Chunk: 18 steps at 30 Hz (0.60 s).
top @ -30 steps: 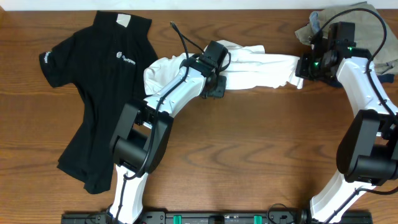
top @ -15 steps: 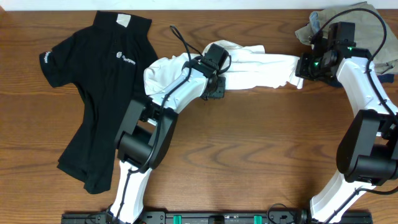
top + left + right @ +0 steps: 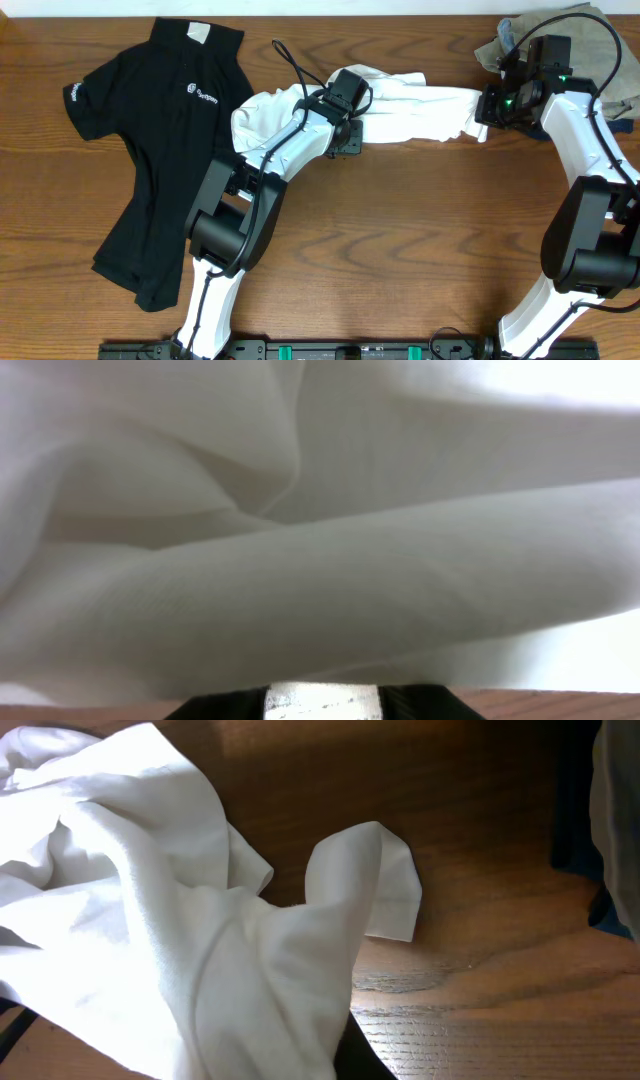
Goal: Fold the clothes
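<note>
The white T-shirt (image 3: 420, 112) lies bunched in a long band along the far side of the table, stretched between my two grippers. My left gripper (image 3: 346, 134) is partly open on its middle; in the left wrist view the white cloth (image 3: 320, 560) fills the frame above the jaw. My right gripper (image 3: 486, 110) is shut on its right end; in the right wrist view the cloth (image 3: 150, 920) drapes over the finger and a sleeve hem curls on the wood. Its print is hidden. The black shirt (image 3: 160, 150) with a white chest logo lies spread flat at the left.
A khaki-and-navy stack of garments (image 3: 600, 50) sits at the far right corner, just behind my right gripper; its edge shows in the right wrist view (image 3: 620, 810). The wooden table (image 3: 400, 250) is bare in front of the white T-shirt.
My left arm's base link has shifted slightly right and the left gripper has nudged a little down. The right arm and both shirts have stayed put.
</note>
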Each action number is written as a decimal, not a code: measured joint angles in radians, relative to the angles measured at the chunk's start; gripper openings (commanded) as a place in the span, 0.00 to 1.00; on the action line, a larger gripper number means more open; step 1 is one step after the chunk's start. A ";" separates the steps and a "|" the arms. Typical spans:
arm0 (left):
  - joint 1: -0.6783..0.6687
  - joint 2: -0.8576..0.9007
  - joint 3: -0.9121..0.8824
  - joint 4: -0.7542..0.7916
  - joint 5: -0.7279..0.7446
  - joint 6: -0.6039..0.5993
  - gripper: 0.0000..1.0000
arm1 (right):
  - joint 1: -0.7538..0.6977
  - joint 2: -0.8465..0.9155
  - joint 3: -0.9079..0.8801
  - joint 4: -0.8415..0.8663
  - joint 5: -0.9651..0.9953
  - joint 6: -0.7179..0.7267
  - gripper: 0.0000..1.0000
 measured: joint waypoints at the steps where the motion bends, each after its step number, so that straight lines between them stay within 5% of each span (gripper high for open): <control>1: 0.000 0.000 0.000 0.004 -0.003 0.000 0.43 | 0.000 0.000 0.000 0.001 0.000 0.000 0.03; 10: 0.000 0.007 -0.001 0.042 -0.026 -0.001 0.43 | 0.000 0.000 0.000 0.006 0.000 0.000 0.04; 16: 0.000 0.017 -0.001 0.066 -0.049 -0.005 0.06 | 0.000 0.000 0.000 0.006 0.000 0.000 0.04; 18: 0.000 0.018 -0.001 0.068 -0.052 -0.002 0.06 | 0.000 0.000 0.000 0.006 0.000 -0.001 0.04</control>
